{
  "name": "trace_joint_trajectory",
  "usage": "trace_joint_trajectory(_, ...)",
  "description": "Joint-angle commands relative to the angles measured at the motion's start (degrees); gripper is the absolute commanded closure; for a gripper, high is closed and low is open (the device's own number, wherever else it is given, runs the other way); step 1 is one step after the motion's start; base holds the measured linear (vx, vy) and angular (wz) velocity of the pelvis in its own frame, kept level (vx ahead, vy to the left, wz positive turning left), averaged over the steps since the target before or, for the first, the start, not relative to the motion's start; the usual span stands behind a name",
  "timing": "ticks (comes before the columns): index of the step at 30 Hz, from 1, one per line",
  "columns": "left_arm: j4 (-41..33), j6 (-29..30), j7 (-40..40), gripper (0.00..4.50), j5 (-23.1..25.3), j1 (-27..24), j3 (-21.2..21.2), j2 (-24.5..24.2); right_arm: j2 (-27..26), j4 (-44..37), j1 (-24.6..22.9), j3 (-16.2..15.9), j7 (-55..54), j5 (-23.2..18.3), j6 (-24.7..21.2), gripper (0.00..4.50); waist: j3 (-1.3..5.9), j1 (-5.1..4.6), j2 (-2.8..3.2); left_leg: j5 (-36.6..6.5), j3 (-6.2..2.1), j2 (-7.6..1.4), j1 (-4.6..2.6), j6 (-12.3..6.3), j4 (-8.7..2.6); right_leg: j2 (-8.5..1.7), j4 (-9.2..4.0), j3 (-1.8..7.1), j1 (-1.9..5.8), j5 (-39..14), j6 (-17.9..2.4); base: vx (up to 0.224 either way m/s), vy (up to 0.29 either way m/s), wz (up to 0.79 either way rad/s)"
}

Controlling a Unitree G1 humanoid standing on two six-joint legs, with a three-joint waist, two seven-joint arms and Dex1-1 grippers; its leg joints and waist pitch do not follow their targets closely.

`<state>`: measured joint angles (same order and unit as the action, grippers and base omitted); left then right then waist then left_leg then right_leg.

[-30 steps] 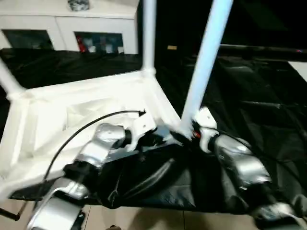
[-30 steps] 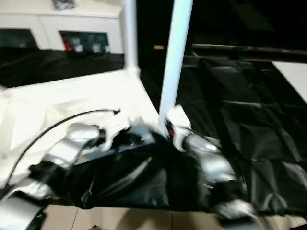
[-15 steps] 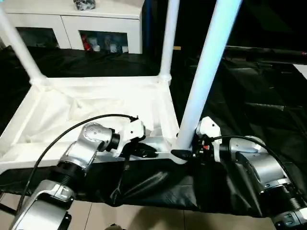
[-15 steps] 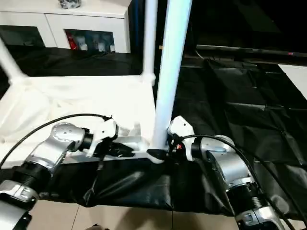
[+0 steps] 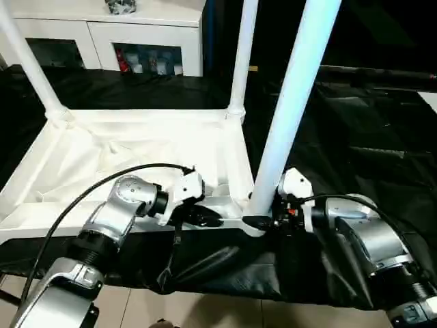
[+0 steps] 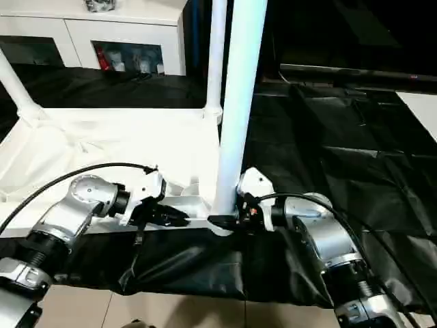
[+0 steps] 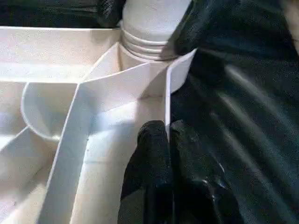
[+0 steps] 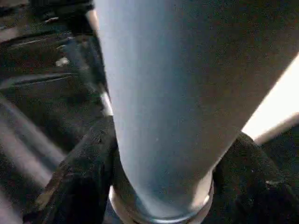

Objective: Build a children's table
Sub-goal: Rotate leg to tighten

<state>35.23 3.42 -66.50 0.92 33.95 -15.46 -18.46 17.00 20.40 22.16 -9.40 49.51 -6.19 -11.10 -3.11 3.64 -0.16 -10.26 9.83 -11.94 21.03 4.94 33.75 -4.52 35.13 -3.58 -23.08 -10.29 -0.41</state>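
The white plastic children's table top (image 5: 136, 147) lies upside down, ribbed underside up, on a desk draped in black plastic sheeting (image 5: 355, 123). My left fingers (image 7: 161, 154) are clamped together on the thin raised rim of the top, just beside the near corner socket (image 7: 145, 39). My right fingers (image 8: 86, 172) are closed around the base of the long white tapered tube leg (image 5: 290, 102), which stands upright in that socket. A second white tube leg (image 5: 240, 58) rises from the far corner on my right, and a third white leg (image 5: 27, 61) slants up from the far corner on my left. A white cabinet (image 5: 102, 31) stands behind the desk.
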Motion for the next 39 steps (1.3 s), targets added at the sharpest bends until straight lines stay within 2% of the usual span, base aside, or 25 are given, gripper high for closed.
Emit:
trace_joint_trajectory(1, -0.8, 0.5, 5.1, 4.50, -0.4, 2.5, 0.7, 3.3, -2.4, 2.2, 0.7, -1.6, -6.1, 2.1, -0.7, 1.84, 3.53, -0.22, -0.38, -13.5, -0.07, -0.88, -0.66, 0.09, -4.15, -3.26, -5.04, 2.18, 2.51, -20.2, -10.2, 0.000, 0.000, 0.00)
trace_joint_trajectory(2, 0.1, 1.6, 8.9, 4.50, 0.2, 3.1, 1.2, 5.0, -5.3, 4.5, 1.5, 0.2, -11.8, 2.1, -1.3, 1.84, 3.61, -0.56, -0.35, -13.2, -0.16, -0.86, -0.24, 0.11, -4.23, -3.28, -4.88, 2.28, 2.66, -20.0, -9.6, 0.000, 0.000, 0.00)
trace_joint_trajectory(4, 1.2, 3.4, 15.1, 4.50, 1.0, 4.2, 1.6, 8.5, -10.5, 8.5, 3.6, 3.1, -20.8, 1.2, -2.1, 1.84, 3.55, -0.88, -0.14, -14.0, -0.17, -0.86, -0.48, 0.47, -4.25, -3.15, -4.97, 2.30, 2.44, -19.2, -10.1, 0.000, 0.000, 0.00)
trace_joint_trajectory(5, 1.5, 4.1, 17.3, 4.50, 1.1, 4.5, 1.8, 9.9, -12.3, 9.9, 4.4, 3.9, -23.7, 1.0, -2.1, 1.84, 3.60, -1.09, -0.24, -14.1, -0.14, -0.75, -0.50, 0.62, -4.24, -3.01, -5.02, 2.27, 2.46, -19.0, -10.0, 0.000, 0.000, 0.00)
trace_joint_trajectory(7, 1.7, 4.7, 19.4, 4.50, 1.3, 4.7, 1.8, 11.5, -14.2, 11.2, 5.3, 4.2, -26.6, 1.1, -1.8, 1.84, 3.64, -1.19, -0.28, -13.6, -0.06, -0.75, -0.49, 0.29, -4.13, -3.07, -4.99, 2.40, 2.50, -17.5, -10.3, 0.000, 0.000, 0.00)
trace_joint_trajectory(8, 1.9, 4.8, 21.2, 4.50, 1.9, 4.8, 1.3, 13.2, -16.3, 13.2, 6.8, 3.4, -29.8, 2.8, -0.1, 1.84, 3.73, -1.14, -0.03, -13.0, -0.07, -0.67, -0.39, 0.07, -4.10, -3.09, -4.96, 2.38, 2.60, -16.6, -10.4, 0.000, 0.000, 0.00)
trace_joint_trajectory(10, 1.9, 4.6, 21.8, 4.50, 2.2, 4.7, 0.9, 13.9, -16.8, 13.6, 7.2, 2.9, -29.7, 3.4, 1.0, 1.84, 3.80, -1.16, 0.07, -12.6, -0.04, -0.59, -0.31, -0.24, -4.03, -3.05, -4.91, 2.34, 2.70, -15.7, -10.4, 0.000, 0.000, 0.00)
trace_joint_trajectory(12, 1.8, 4.4, 22.0, 4.50, 2.4, 4.6, 0.7, 14.3, -17.1, 13.8, 7.3, 2.7, -29.4, 3.6, 1.6, 1.31, 3.86, -1.12, -0.02, -11.7, 0.05, -0.58, -0.17, -0.98, -3.93, -2.98, -4.80, 2.39, 2.84, -13.7, -10.5, 0.000, 0.000, 0.00)
trace_joint_trajectory(16, 1.0, 4.0, 21.1, 4.50, 2.6, 4.2, 0.5, 14.2, -17.2, 13.9, 7.6, 4.4, -27.8, 2.5, 1.9, 0.95, 3.91, -1.07, 0.12, -11.1, 0.10, -0.60, -0.18, -1.80, -3.94, -2.92, -4.63, 2.35, 2.91, -11.8, -11.2, 0.000, 0.000, 0.00)
trace_joint_trajectory(20, 0.3, 1.9, 17.2, 4.50, 2.8, 3.3, -0.2, 11.2, -12.7, 12.0, 7.0, 2.5, -22.3, 3.1, 2.6, 0.64, 3.86, -1.15, 0.02, -12.3, 0.06, -0.67, -0.20, -2.12, -3.97, -2.89, -4.76, 2.30, 2.98, -13.1, -11.1, 0.000, 0.000, 0.00)
trace_joint_trajectory(23, 0.3, 1.6, 15.0, 4.50, 2.7, 3.2, -0.3, 9.7, -10.0, 10.4, 6.2, 2.0, -18.3, 2.6, 1.6, 0.64, 3.88, -1.14, -0.08, -11.5, 0.15, -0.71, -0.14, -2.69, -3.88, -2.97, -4.67, 2.38, 3.02, -12.0, -11.4, 0.000, 0.000, 0.00)
trace_joint_trajectory(25, -0.1, 0.7, 11.0, 4.50, 2.3, 2.7, -0.5, 7.6, -6.1, 7.6, 4.3, 1.1, -11.2, 1.8, 2.3, 0.64, 3.85, -0.92, -0.25, -11.3, 0.19, -0.70, -0.11, -3.09, -3.81, -2.97, -4.72, 2.36, 3.17, -12.3, -11.2, 0.000, 0.000, 0.00)
trace_joint_trajectory(28, -0.5, 0.4, 9.4, 4.50, 1.9, 2.5, -0.5, 6.9, -4.8, 6.7, 3.7, 0.9, -8.8, 1.6, 2.6, 0.64, 3.88, -0.91, -0.13, -10.9, 0.15, -0.81, -0.07, -3.42, -3.84, -2.99, -4.50, 2.35, 3.10, -10.9, -12.1, 0.000, 0.000, 0.00)
trace_joint_trajectory(29, -2.6, -0.9, 2.5, 4.50, -0.2, 1.0, -1.2, 4.3, -0.9, 2.7, 1.7, -0.4, -0.8, -0.1, 2.7, 0.64, 3.86, -0.88, -0.02, -11.2, 0.13, -0.86, -0.16, -3.37, -3.84, -2.99, -4.56, 2.32, 3.11, -11.0, -12.3, 0.000, 0.000, 0.00)
trace_joint_trajectory(31, -2.7, -0.9, 2.3, 4.50, -0.2, 1.0, -1.3, 4.2, -0.8, 2.5, 1.7, -0.5, -0.6, -0.2, 2.7, 0.64, 3.89, -0.78, -0.12, -11.1, 0.13, -0.98, -0.02, -3.99, -3.80, -3.08, -4.35, 2.44, 3.22, -10.0, -12.7, 0.000, 0.000, 0.00)
trace_joint_trajectory(33, -3.7, -1.9, -2.0, 4.50, -0.9, 0.2, -1.8, 2.2, 2.1, -0.7, 0.4, -1.9, 5.0, -1.3, 2.3, 0.64, 3.88, -0.79, -0.03, -11.5, 0.24, -1.05, -0.25, -4.16, -3.76, -2.90, -4.39, 2.43, 2.99, -9.4, -13.3, 0.000, 0.000, 0.00)
trace_joint_trajectory(35, -3.8, -2.4, -4.3, 4.50, -1.1, 0.1, -2.0, 0.9, 4.0, -2.7, -0.4, -3.0, 8.7, -1.8, 1.7, 0.64, 3.77, -0.30, 0.03, -12.3, 0.26, -1.17, -0.43, -4.14, -3.87, -2.94, -4.43, 2.41, 2.91, -10.8, -13.2, 0.000, 0.000, 0.00)
trace_joint_trajectory(36, -3.9, -2.5, -4.7, 4.50, -1.1, 0.1, -2.1, 0.6, 4.4, -3.0, -0.6, -3.2, 9.3, -1.8, 1.6, 0.79, 3.75, -0.23, 0.09, -12.5, 0.22, -1.23, -0.48, -3.96, -3.94, -2.98, -4.48, 2.41, 2.89, -11.2, -13.1, 0.000, 0.000, 0.00)
trace_joint_trajectory(37, -4.1, -2.5, -5.6, 4.50, -1.3, 0.0, -2.2, 0.1, 5.0, -3.3, -0.7, -3.8, 10.3, -1.4, 1.9, 0.79, 3.70, -0.13, -0.16, -12.9, 0.21, -1.29, -0.52, -3.62, -4.00, -3.03, -4.44, 2.41, 2.83, -12.2, -13.0, 0.000, 0.000, 0.00)
trace_joint_trajectory(39, -4.5, -2.3, -7.1, 4.50, -1.6, -0.2, -2.3, -0.6, 5.9, -3.7, -0.8, -4.5, 11.5, -0.8, 2.2, 0.99, 3.58, -0.10, -0.13, -13.5, 0.23, -1.24, -0.60, -3.08, -4.08, -3.09, -4.68, 2.45, 2.72, -14.2, -12.5, 0.000, 0.000, 0.00)
